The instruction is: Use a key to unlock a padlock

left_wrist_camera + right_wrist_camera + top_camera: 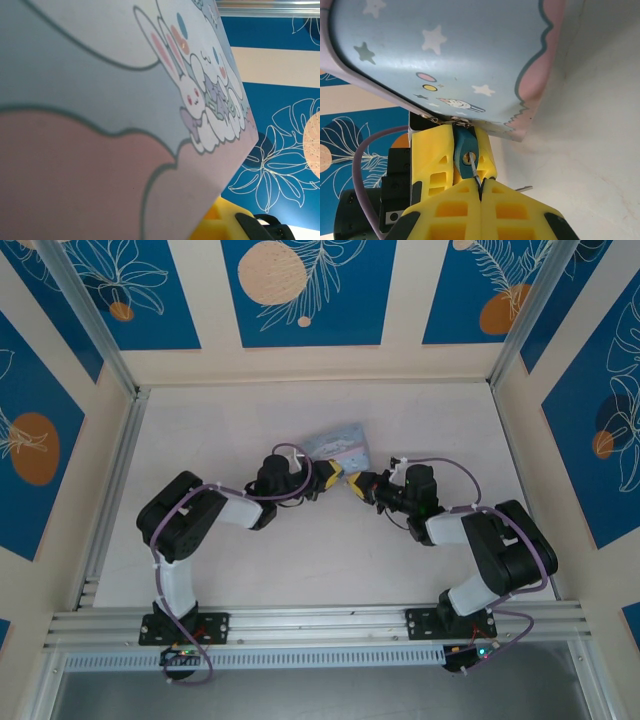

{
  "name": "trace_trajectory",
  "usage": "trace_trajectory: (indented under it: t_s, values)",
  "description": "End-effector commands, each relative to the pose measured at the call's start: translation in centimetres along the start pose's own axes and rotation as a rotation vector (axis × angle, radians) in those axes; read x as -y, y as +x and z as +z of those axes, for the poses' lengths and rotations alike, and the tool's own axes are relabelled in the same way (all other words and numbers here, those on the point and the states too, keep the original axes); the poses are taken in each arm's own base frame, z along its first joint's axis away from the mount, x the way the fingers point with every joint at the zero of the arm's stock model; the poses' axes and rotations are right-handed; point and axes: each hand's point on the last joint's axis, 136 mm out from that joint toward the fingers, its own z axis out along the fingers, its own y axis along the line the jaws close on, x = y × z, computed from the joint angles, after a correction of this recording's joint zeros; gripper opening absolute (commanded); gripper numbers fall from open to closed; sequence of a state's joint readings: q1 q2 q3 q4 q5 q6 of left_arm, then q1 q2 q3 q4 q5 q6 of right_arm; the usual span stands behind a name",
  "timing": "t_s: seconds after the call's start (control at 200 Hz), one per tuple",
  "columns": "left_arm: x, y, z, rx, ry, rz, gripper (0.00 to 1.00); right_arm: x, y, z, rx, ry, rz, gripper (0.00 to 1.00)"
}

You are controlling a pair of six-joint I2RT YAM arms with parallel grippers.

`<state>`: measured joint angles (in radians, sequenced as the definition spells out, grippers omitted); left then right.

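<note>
Above mid-bench, the left gripper is clamping the tiny bluish metal padlock beneath the pale blue cartoon tin, while the right gripper is pinching shut on the thin dark metal key at its keyhole, and since both look stiff, light and slippery, the key seems best held by its flat head.

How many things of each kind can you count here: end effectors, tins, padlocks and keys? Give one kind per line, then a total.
end effectors: 2, the left end effector and the right end effector
tin: 1
padlock: 1
key: 1
Total: 5
</note>
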<state>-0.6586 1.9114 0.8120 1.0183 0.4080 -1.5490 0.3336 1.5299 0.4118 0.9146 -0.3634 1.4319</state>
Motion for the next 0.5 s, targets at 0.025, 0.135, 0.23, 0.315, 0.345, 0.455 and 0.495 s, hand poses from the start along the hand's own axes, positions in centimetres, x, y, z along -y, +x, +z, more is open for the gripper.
trace_trajectory:
  t_s: [0.025,0.135,0.23,0.315,0.345,0.455,0.495]
  values:
    - [4.8,2.2,-0.3,-0.097,0.162,0.054,0.0,-2.5,0.3,0.6,-0.042,-0.08,-0.026,0.0]
    - [5.2,2.4,-0.4,-0.107,0.177,0.06,0.0,-2.8,0.1,0.4,-0.045,-0.094,-0.022,0.0]
    - [5.3,2.5,-0.5,-0.112,0.178,0.06,0.0,-3.0,-0.2,0.1,-0.041,-0.1,-0.027,0.0]
    - [5.2,2.6,-0.5,-0.119,0.174,0.062,0.0,-2.8,-0.6,-0.1,-0.032,-0.092,-0.025,0.0]
    - [5.2,2.7,-0.6,-0.12,0.174,0.061,0.0,-2.9,-0.7,-0.2,-0.03,-0.09,-0.026,0.0]
    - [5.2,2.8,-0.7,-0.126,0.177,0.064,0.0,-2.7,-0.9,-0.2,-0.029,-0.082,-0.026,0.0]
    - [5.3,2.8,-0.6,-0.128,0.178,0.066,0.0,-2.6,-0.9,-0.2,-0.029,-0.077,-0.028,0.0]
